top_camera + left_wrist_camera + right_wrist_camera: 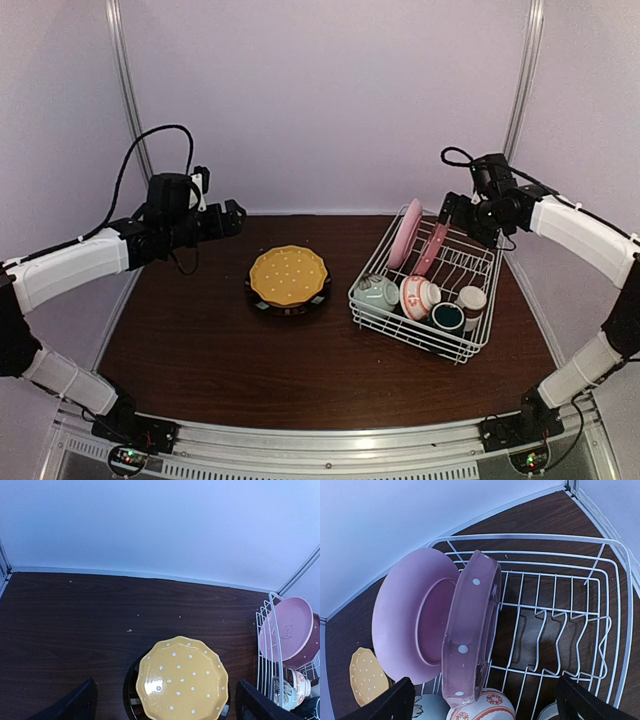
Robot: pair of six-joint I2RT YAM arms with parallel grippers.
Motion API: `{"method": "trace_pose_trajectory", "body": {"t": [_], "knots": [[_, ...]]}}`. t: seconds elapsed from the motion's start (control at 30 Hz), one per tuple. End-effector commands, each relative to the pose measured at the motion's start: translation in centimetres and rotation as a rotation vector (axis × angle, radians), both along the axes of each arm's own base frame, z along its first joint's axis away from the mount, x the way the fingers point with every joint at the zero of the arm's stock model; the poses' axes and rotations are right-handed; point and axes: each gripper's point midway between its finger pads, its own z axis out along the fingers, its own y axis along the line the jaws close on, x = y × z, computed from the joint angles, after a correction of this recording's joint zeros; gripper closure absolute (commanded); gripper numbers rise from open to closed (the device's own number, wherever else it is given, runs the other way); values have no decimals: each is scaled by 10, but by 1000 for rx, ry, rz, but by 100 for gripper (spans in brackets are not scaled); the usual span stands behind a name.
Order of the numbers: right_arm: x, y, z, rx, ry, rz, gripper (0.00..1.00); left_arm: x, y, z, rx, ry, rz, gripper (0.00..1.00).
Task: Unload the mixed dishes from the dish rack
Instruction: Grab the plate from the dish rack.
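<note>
Both tools stand wide and empty. The right tool [452, 218] hovers over two pink plates [405, 615] leaning together at the far end of the dish rack [470, 345]; the left tool [225, 215] hangs near the yellow plate [288, 275] already on the bench [180, 330]. Pinching one pink rim could drag its neighbour, toppling it onto the red-patterned bowl [418, 296] below
</note>
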Motion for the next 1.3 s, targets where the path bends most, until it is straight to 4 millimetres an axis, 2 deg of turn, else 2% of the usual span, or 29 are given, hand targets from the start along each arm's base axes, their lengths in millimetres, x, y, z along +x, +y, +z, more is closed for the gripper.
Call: {"method": "trace_pose_trajectory", "body": {"t": [0.0,0.47,0.73,1.03,1.27], "knots": [[8,2,-12,48,39,-49,1,5,5,10,-10,-16,31,3],[26,21,-54,199,117,-74,16,9,4,9,-6,5,46,3],[34,26,-62,288,97,-61,23,10,5,10,-6,1,53,3],[39,22,-72,298,107,-74,31,11,5,8,-9,7,61,3],[44,23,-82,310,120,-77,34,12,6,5,-7,13,66,3]]}}
